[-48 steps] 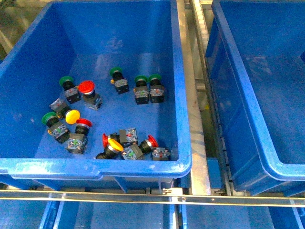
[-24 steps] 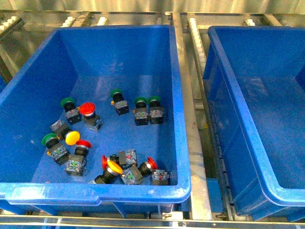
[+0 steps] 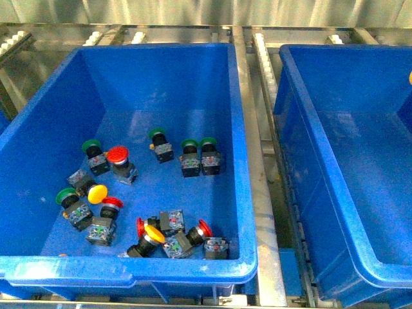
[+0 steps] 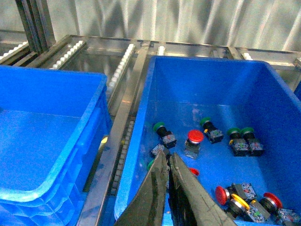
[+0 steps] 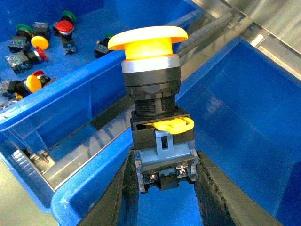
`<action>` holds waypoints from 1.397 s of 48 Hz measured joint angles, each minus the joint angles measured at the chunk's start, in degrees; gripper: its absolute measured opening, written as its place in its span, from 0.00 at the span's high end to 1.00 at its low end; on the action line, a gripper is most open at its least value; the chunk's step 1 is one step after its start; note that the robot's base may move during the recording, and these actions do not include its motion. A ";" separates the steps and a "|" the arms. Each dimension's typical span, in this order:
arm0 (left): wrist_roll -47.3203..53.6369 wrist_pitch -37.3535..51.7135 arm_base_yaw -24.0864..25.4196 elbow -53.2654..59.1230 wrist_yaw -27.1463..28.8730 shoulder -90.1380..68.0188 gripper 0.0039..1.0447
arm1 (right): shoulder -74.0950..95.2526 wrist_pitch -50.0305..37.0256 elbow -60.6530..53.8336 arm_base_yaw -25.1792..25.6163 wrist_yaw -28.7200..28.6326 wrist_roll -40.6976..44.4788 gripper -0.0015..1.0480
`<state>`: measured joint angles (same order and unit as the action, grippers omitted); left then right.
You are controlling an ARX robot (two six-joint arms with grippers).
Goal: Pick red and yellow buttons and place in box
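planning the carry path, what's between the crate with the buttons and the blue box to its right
In the front view, a metal rail and a white roller track run between the button crate and the box; nothing loose lies there.

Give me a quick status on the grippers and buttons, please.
Right gripper shut on yellow button, over the box. Left gripper shut, empty. More red and yellow buttons in the crate. Nothing blocking.

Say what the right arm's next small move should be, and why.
Probably shift the right gripper slightly further in over the box before releasing. It grips the yellow button by its terminal block, and the button hangs near the box's rim, not over its middle.
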<state>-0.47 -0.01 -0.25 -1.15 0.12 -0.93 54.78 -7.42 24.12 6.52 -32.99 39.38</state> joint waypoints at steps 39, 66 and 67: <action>0.39 0.02 0.04 0.00 -0.04 0.02 0.92 | -1.49 2.29 0.13 0.79 0.37 -0.81 0.75; 0.33 0.00 0.13 0.00 -0.33 0.04 0.08 | 1.01 0.22 -0.42 0.09 -0.24 -0.55 0.75; 0.35 0.00 0.13 0.00 -0.35 0.04 0.08 | 1.40 -0.13 -0.42 -0.09 -0.31 -0.57 0.75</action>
<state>-0.12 -0.01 -0.12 -1.15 -0.23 -0.89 56.18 -7.55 23.70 6.44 -33.30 38.81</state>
